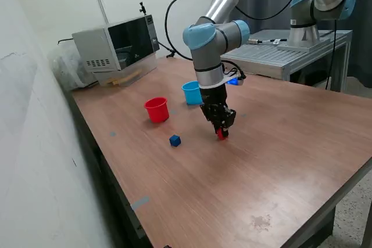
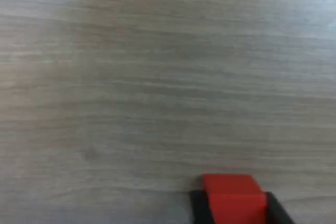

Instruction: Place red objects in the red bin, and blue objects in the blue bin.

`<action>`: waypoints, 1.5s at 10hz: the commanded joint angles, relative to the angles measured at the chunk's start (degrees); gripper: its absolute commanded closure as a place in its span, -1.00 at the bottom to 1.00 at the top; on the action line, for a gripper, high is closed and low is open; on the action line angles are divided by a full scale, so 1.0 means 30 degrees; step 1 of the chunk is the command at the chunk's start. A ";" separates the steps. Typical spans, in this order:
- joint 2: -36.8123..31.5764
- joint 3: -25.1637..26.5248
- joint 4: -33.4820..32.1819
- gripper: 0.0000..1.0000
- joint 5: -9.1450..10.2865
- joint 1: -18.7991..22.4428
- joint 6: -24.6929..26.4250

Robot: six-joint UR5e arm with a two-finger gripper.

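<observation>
Hand (image 1: 221, 132) grips red cube (image 2: 232, 199) by opposite flat faces, low at the bench (image 1: 290, 161); it looks light, rigid, probably easy to hold.

Exterior view: raised, off one corner of the wooden table (image 1: 279, 143), looking down and across the top toward a microwave (image 1: 119, 47) at the far edge; wide enough to take in the arm and both cups. Wrist view: very close, facing down on the table surface (image 2: 157, 87), slightly blurred. Shared region: the patch of tabletop under the gripper (image 1: 221, 133), where a red cube (image 1: 222, 135) (image 2: 232, 198) sits between the dark fingers (image 2: 199, 208).
</observation>
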 commanded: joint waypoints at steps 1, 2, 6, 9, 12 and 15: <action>-0.0035 -0.0397 0.0348 1.00 -0.0160 -0.0030 0.0169; -0.0268 -0.0604 0.0844 1.00 -0.0159 -0.0030 0.0287; -0.2522 -0.1833 0.2689 1.00 -0.0130 -0.2015 0.0288; -0.3024 -0.2070 0.3248 1.00 -0.0013 -0.4066 0.0288; -0.2995 -0.2129 0.3339 1.00 0.0161 -0.5591 0.0112; -0.2849 -0.1926 0.2435 1.00 0.0309 -0.6532 0.0083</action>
